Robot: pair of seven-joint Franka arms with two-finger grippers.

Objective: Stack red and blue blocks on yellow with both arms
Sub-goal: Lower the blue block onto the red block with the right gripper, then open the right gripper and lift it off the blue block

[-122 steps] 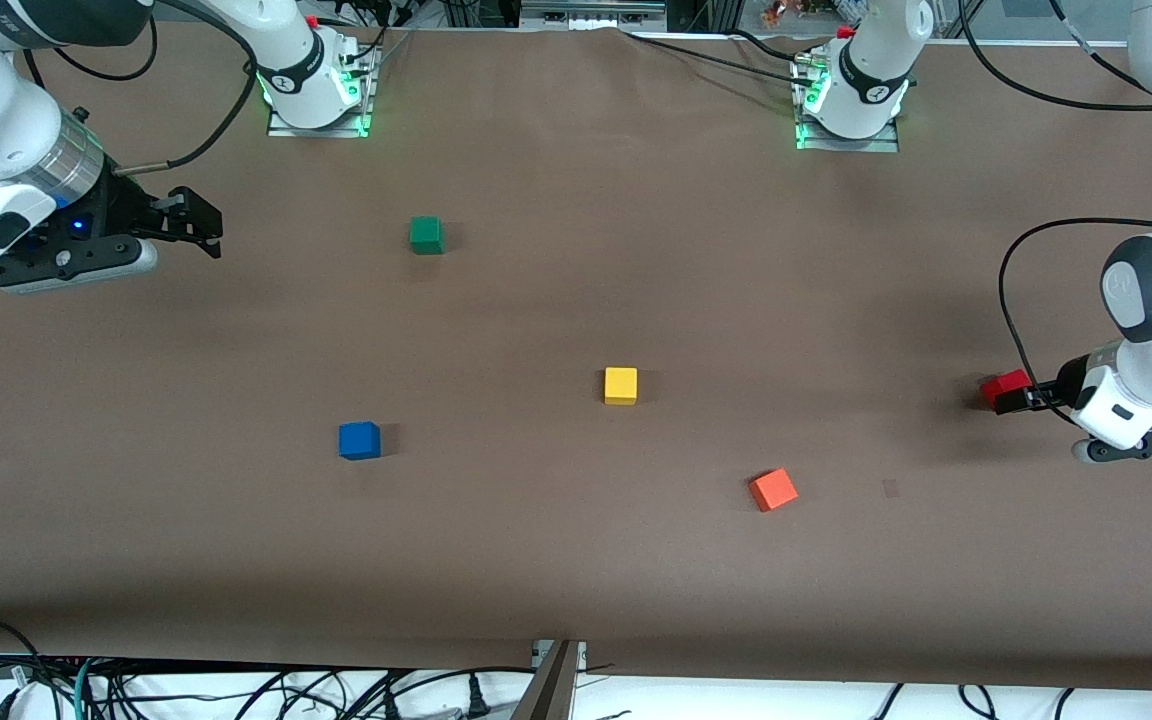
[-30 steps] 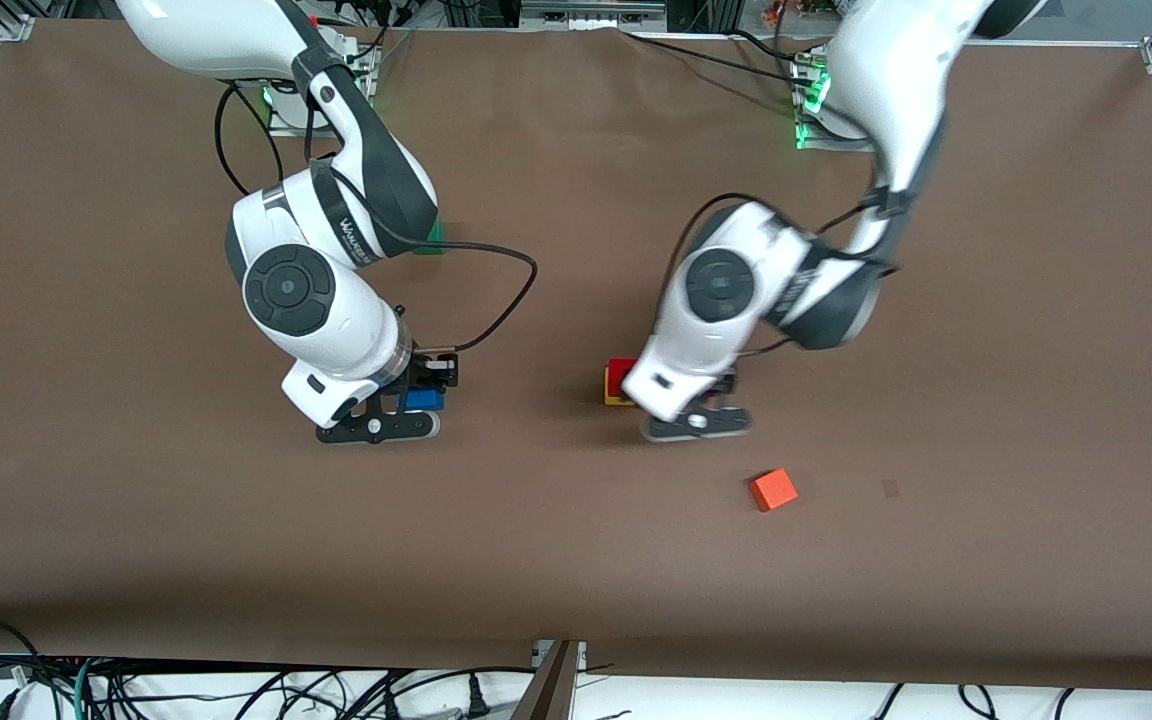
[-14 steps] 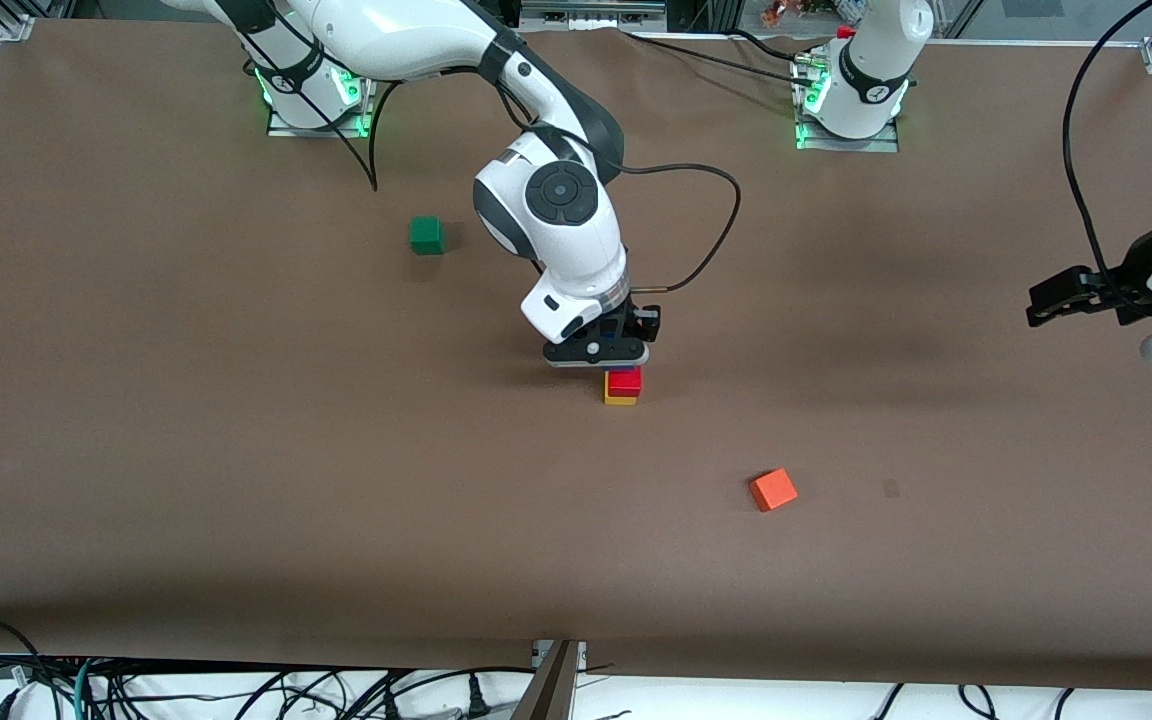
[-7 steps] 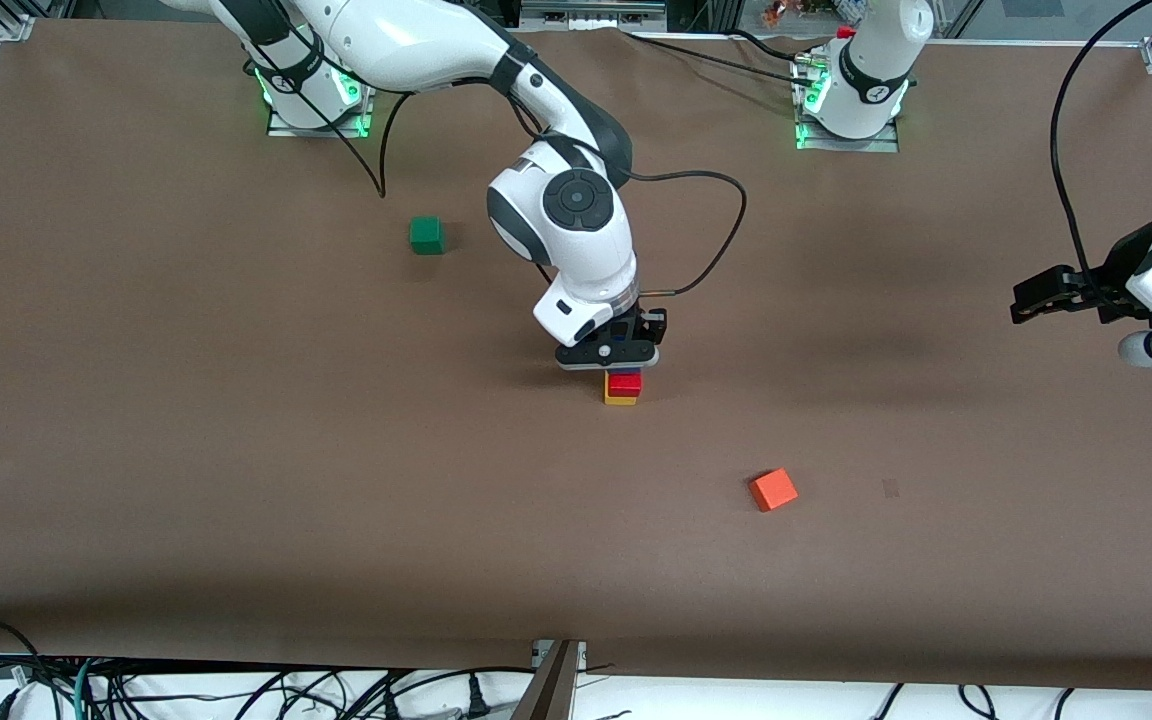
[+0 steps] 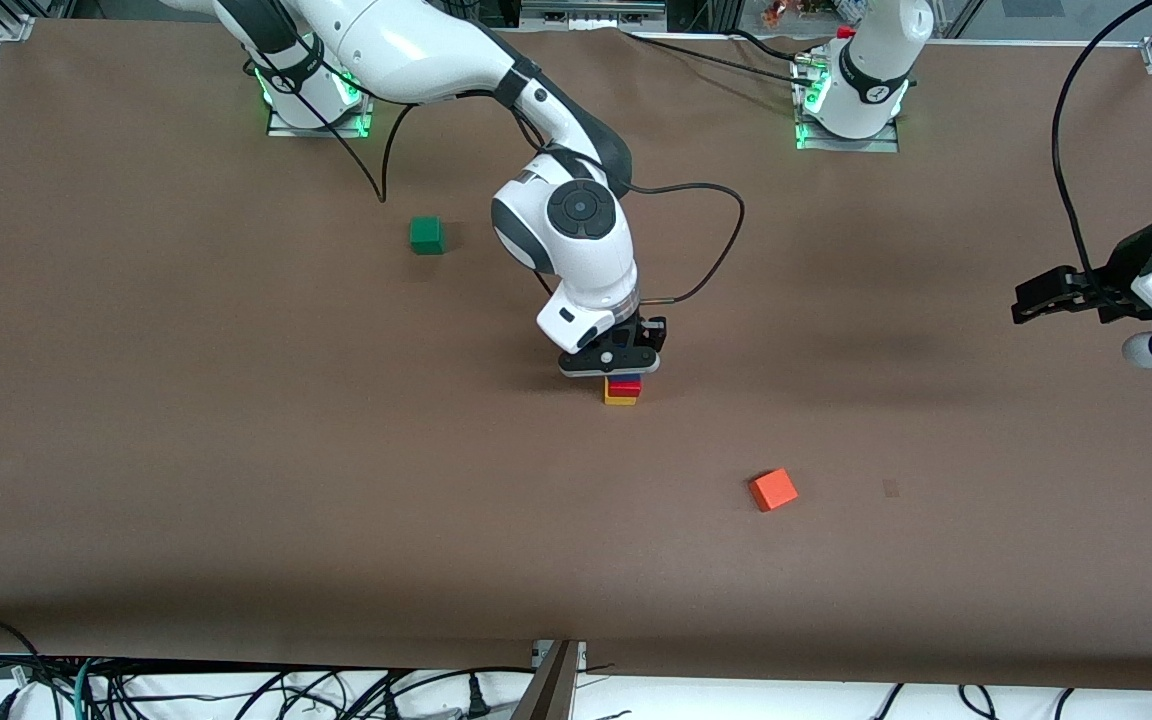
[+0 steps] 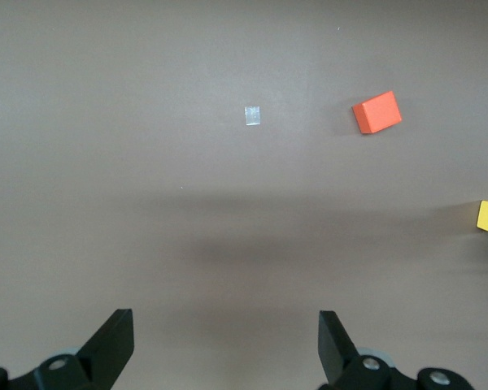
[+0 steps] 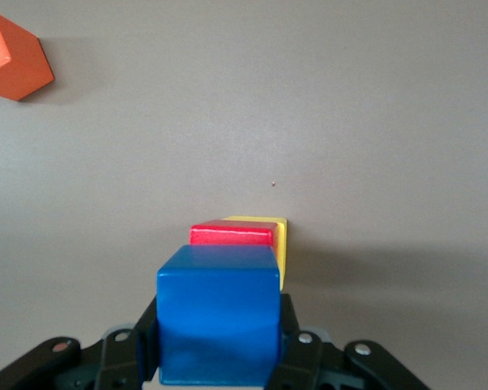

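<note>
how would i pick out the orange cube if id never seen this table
Start at the red cube stacked on the yellow cube mid-table. The orange cube lies alone, nearer the front camera, toward the left arm's end. It is lighter than the red and sits turned at an angle.

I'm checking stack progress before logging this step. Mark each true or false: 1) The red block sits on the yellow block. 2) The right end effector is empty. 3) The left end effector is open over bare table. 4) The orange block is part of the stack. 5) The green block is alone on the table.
1) True: the red block rests on the yellow block.
2) False: the right end effector is shut on the blue block, over the stack.
3) True: the left end effector is open and waits.
4) False: the orange block lies apart, nearer the front camera.
5) True: the green block touches nothing.
</note>
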